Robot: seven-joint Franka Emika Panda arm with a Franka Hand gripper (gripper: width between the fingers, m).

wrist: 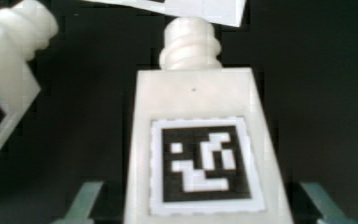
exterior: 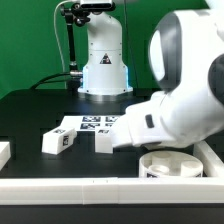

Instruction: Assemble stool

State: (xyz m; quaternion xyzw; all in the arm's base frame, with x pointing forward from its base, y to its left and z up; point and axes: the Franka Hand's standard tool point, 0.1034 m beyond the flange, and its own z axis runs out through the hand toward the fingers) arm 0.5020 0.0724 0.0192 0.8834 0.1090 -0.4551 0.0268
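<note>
**Wrist view**
- The gripper is closed on the part between its jaws. One of its fingers shows on each side of a leg, with what looks like a thin dark gap at each flank (the picture is blurred here).
- The leg runs lengthwise away from the gripper. Its square tag faces the camera and its threaded peg is at the far end.
- A second leg lies to one side of the gripper. It is separated from the first leg by a strip of dark bench.
- The marker board lies just beyond the peg.

**Exterior view**
- The arm reaches down to the bench, with its wrist end at the leg (the fingertips themselves are hidden by the housing).
- The second leg lies flat on the bench, on the exterior view's left of the gripper and apart from it.
- The marker board lies just beyond the gripper, toward the arm's base.
- The seat lies flat on the exterior view's right of the gripper, under the arm and next to the white rail.
</note>
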